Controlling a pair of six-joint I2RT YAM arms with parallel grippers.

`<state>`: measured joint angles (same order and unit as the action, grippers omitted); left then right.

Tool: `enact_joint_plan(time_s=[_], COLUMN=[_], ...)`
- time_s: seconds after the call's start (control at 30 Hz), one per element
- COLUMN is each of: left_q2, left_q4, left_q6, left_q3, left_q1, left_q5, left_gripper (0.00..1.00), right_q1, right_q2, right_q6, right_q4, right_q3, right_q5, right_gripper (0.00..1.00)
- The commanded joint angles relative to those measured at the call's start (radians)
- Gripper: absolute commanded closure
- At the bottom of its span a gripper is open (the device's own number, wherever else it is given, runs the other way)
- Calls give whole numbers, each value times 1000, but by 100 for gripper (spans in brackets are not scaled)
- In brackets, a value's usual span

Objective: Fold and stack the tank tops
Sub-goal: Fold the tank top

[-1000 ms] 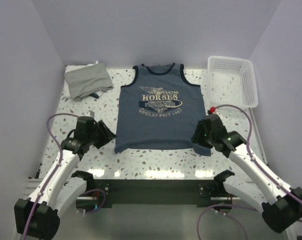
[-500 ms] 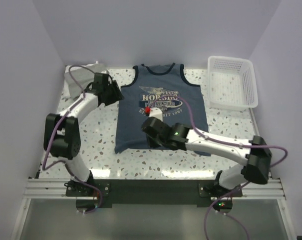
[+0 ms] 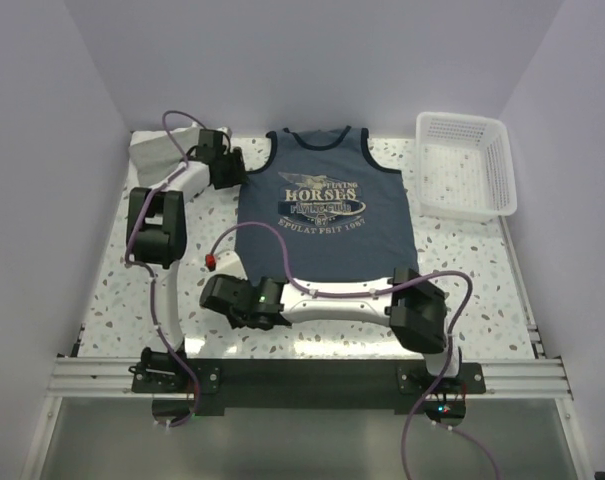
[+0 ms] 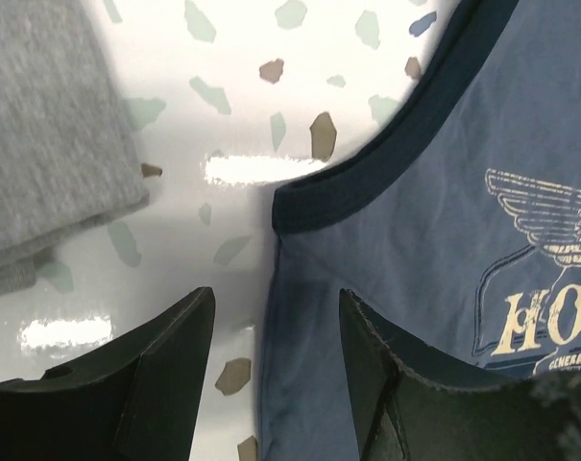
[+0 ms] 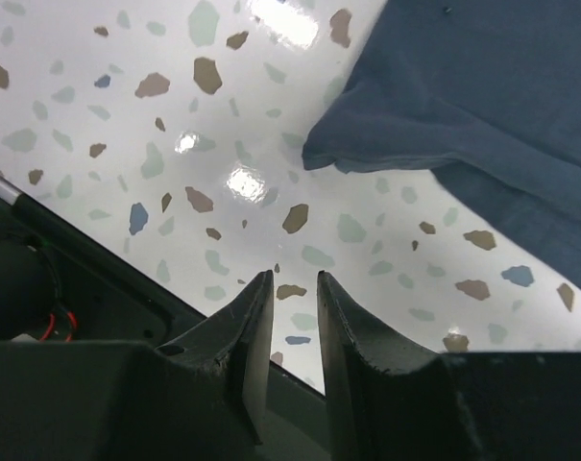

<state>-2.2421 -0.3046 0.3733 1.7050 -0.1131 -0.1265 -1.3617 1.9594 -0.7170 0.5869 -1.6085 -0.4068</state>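
The navy "HORSES" tank top (image 3: 327,215) lies flat, print up, in the middle of the table. The grey tank top (image 3: 154,155) lies folded at the far left, partly hidden by my left arm. My left gripper (image 3: 230,170) is open at the navy top's left armhole. In the left wrist view its jaws (image 4: 276,312) straddle the navy top's (image 4: 444,192) side edge, with the grey top (image 4: 40,144) to the left. My right gripper (image 3: 217,295) is at the navy top's near left corner. In the right wrist view it (image 5: 295,283) is narrowly open and empty over bare table, short of the hem corner (image 5: 367,144).
A white mesh basket (image 3: 487,130) stands at the far right. My right arm lies across the near edge of the table, just below the navy top's hem. A dark rail (image 5: 69,279) runs along the table's front edge under the right gripper.
My left arm has swung from the near left to the far left by the navy top's armhole. My right arm has swept from the right side across to the near left hem corner.
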Motion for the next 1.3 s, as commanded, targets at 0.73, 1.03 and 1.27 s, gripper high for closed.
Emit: enact_joint_plan(time_s=[0.73,1.03,1.27], left_q2=[70,70,73], left_q4=[119,125,127], left_q6=[7,24,29], left_q3=[-15,-18,-24], left_q1=[53,53,53], left_q5=[-73,-85,-91], left_gripper=[42,42,42], right_q1=[-48,-50,-50], right_q2=[320,345,222], right_q6=[103,93,125], right_q4=[-113,-91,-134], right_q3=[-215,-202,-128], right_q5=[-378,-350,-368], right_gripper=[59,60,59])
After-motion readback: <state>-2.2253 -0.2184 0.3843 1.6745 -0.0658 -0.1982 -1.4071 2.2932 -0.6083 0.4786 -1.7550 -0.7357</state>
